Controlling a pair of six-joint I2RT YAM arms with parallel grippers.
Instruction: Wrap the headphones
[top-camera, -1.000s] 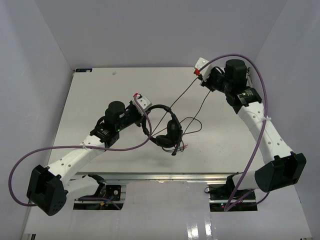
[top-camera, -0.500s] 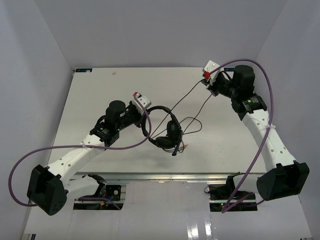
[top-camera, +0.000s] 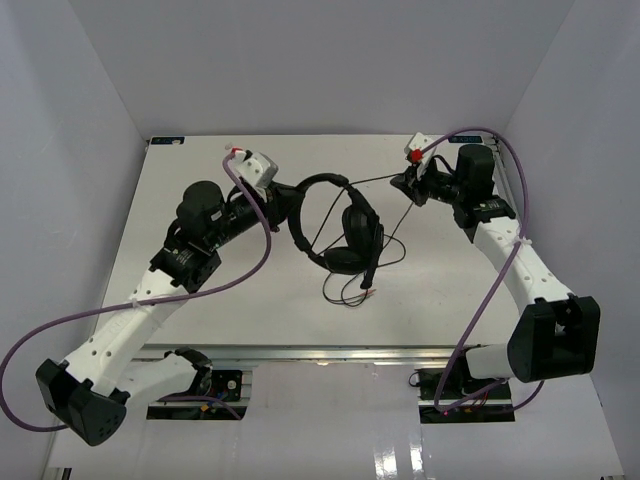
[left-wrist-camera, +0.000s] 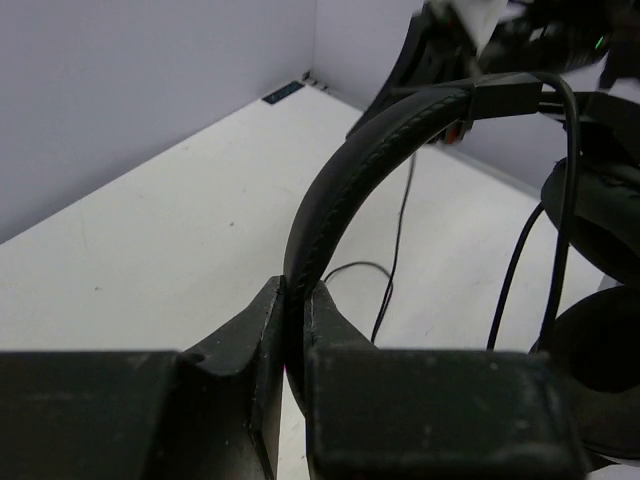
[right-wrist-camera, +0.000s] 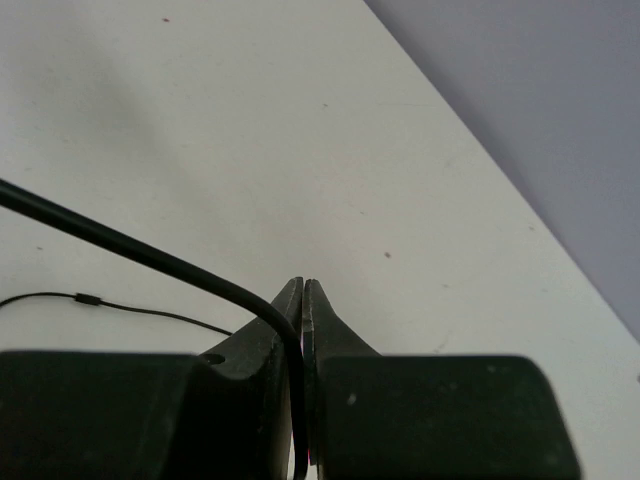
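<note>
White table (top-camera: 190, 165), pale grey walls (top-camera: 320, 60)

We see whole counter (top-camera: 440, 280) from high above near edge; wrist views hug left hand (left-wrist-camera: 297, 290), right hand (right-wrist-camera: 302, 285), sharing counter.

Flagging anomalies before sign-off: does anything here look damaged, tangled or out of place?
Nothing stands out. The left end effector is shut on the headband of the headphones, the right end effector pinches the cable, and the spare cable lies in a loose loop on the table.
</note>
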